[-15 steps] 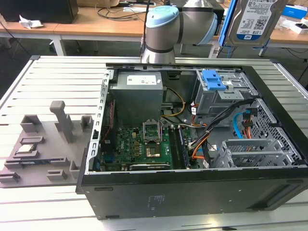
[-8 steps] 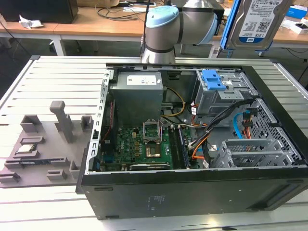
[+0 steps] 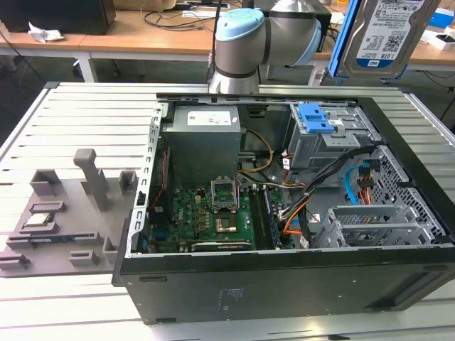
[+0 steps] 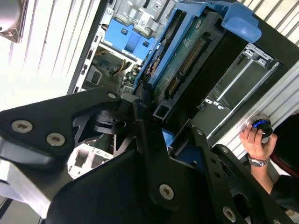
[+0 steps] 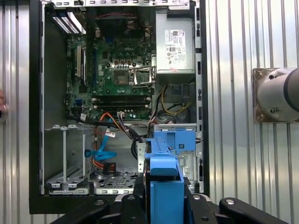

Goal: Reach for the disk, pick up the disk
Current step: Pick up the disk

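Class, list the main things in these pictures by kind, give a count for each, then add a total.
Hard drive, held in the jaws above the case: 1
Open computer case: 1
Power supply box: 1
Grey parts tray: 1
Robot arm: 1
Person's hand: 1
Total: 6

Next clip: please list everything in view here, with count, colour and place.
disk: one, silver with blue side rail, held up over the case
computer case: one, black, open, on the table
power supply: one, grey, inside the case
motherboard: one, green, inside the case
latch: one, blue, on the drive cage
fixture tray: one, grey, exterior view's left of the case
table: one, silver, slatted
robot arm: one, grey, behind the case
gripper: one, black, shut on the disk
person's hand: one, beside the case
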Tool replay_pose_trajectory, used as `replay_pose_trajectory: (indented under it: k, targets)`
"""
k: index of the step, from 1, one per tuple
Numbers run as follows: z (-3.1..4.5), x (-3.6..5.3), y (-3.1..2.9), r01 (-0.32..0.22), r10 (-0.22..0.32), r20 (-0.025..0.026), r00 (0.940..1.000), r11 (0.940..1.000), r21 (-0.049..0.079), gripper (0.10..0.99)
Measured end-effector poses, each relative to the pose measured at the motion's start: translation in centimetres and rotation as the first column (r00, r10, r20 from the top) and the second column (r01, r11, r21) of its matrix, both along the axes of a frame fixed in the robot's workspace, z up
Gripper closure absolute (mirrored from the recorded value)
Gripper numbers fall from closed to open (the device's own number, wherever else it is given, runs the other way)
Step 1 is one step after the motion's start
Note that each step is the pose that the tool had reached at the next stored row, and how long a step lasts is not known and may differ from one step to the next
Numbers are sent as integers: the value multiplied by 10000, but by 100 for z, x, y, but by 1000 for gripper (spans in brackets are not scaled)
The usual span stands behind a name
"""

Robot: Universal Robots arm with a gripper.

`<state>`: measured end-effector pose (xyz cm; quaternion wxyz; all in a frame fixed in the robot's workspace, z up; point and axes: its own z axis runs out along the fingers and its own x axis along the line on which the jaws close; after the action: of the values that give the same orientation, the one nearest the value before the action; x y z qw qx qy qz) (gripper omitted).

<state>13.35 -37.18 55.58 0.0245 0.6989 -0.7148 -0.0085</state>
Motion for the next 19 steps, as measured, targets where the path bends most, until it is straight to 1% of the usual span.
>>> replay_pose_trajectory:
  k: [8,10,14,17,19]
  targets:
    - [-3,6,-165,0,0,1,10000,10000,-1,722]
    - [-5,7,-233,0,0,0,10000,10000,0,722]
    - [-6,8,-312,-1,1,0,10000,10000,-1,722]
    - [-8,9,-412,-1,1,0,10000,10000,0,722]
    - [-8,9,-463,0,0,0,10000,10000,0,722]
